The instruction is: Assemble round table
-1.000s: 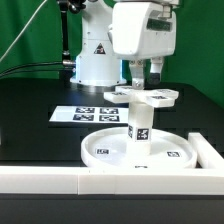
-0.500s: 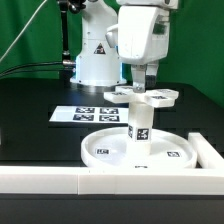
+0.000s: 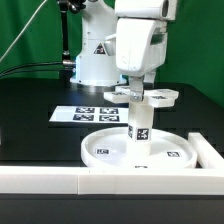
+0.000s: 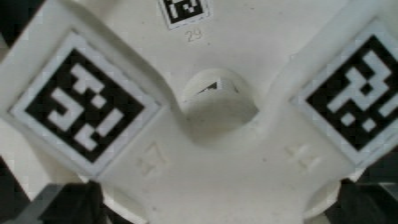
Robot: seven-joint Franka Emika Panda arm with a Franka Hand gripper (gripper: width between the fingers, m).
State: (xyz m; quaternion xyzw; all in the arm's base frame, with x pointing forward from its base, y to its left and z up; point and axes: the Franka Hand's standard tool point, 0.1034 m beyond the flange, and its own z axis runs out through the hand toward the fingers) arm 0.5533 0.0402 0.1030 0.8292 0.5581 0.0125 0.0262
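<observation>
Gripper (image 3: 137, 93) and wrist hang straight down over the middle of the scene, the fingers (image 3: 133, 89) reaching onto the flat cross-shaped piece (image 3: 147, 97), which sits level on top of the short cylindrical leg (image 3: 139, 128). That leg stands upright at the centre of the large rimmed round disc (image 3: 105, 150), and the disc lies flat on the black table (image 3: 35, 110), pushed up against the long white border wall (image 3: 60, 181) that runs along the near edge and turns a corner at the exterior view's right. From the exterior view I cannot tell whether the jaws are pinching the cross or only close around its middle. The wrist view does not settle it either: it is filled by the white cross-shaped piece (image 4: 214, 130) seen from just above, with a notch between two arms, the leg showing below through it, and a black-and-white marker on each arm, and only dark finger tips (image 4: 54, 200) show at the corners. Behind the disc, at the exterior view's left, the marker board (image 3: 82, 115) lies flat on the table in front of the arm's white base (image 3: 95, 58).
</observation>
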